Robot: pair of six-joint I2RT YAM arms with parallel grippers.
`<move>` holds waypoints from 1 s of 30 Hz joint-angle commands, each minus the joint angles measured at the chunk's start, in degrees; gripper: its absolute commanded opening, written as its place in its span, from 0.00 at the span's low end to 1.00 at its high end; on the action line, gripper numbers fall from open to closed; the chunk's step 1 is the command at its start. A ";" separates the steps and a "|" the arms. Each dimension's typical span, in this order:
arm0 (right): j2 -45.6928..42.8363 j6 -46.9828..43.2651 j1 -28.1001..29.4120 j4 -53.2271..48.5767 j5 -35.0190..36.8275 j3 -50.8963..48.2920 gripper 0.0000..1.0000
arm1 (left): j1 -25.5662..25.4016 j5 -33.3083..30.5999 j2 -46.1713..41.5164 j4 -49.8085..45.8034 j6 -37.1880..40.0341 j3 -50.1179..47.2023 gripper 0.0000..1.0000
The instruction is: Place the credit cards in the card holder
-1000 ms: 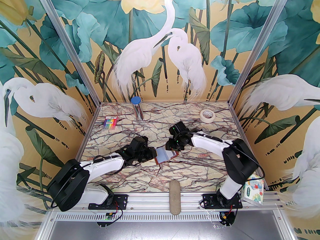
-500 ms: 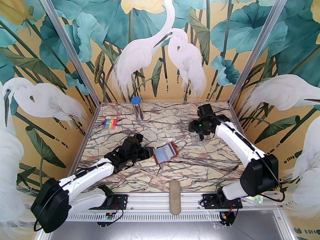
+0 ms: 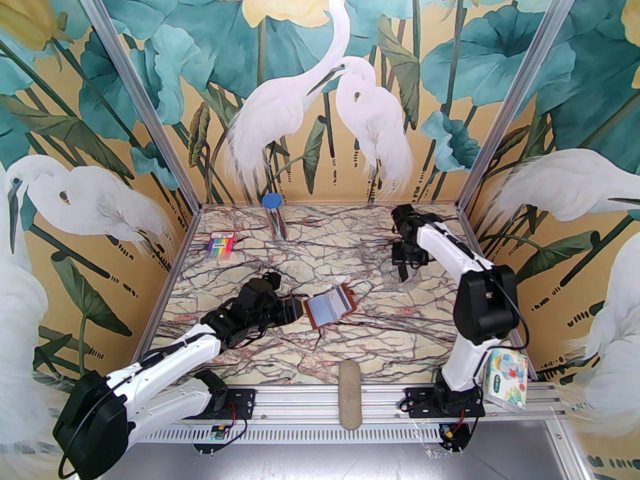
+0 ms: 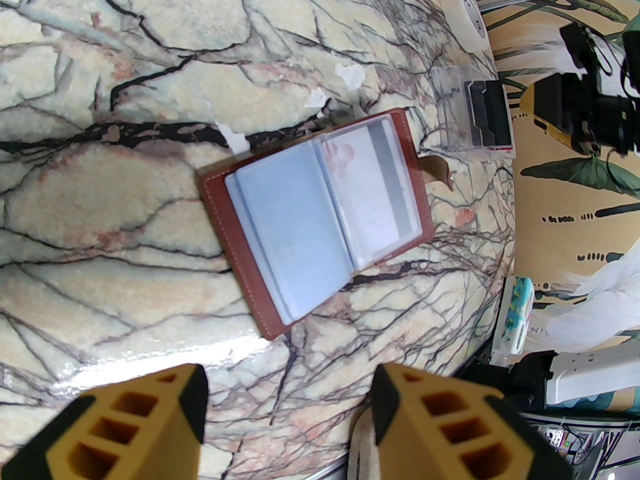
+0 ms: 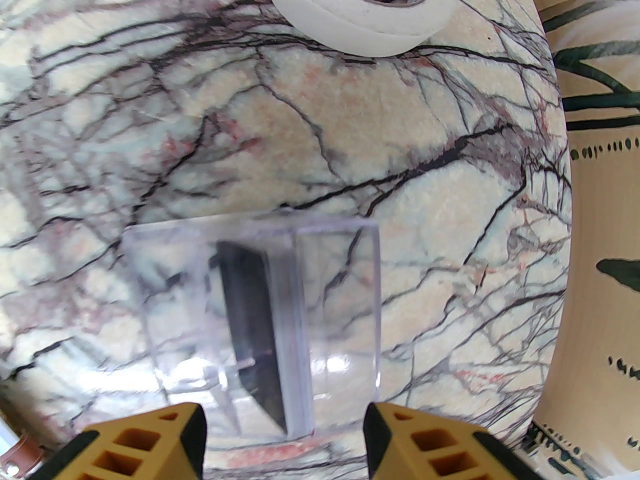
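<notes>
Marbled tabletop (image 3: 300,358) is shown with the card holder (image 3: 331,309) laid open mid-surface. The right pincer (image 5: 285,418) has been swung off it, open and empty, to the clear box (image 5: 340,308) of dark credit cards (image 5: 255,328); the left pincer (image 4: 285,393), also opened, is held beside the holder, so another card seems due.
</notes>
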 commanded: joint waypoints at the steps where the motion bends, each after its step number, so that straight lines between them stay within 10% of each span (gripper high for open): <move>1: 2.07 -2.06 -0.50 -2.61 4.00 2.94 0.59 | 0.48 -0.80 0.57 -0.18 0.50 -0.90 0.60; 30: 9.02 -3.35 -0.89 -3.56 1.13 4.76 0.54 | 1.16 0.08 2.99 1.64 0.57 -1.43 0.63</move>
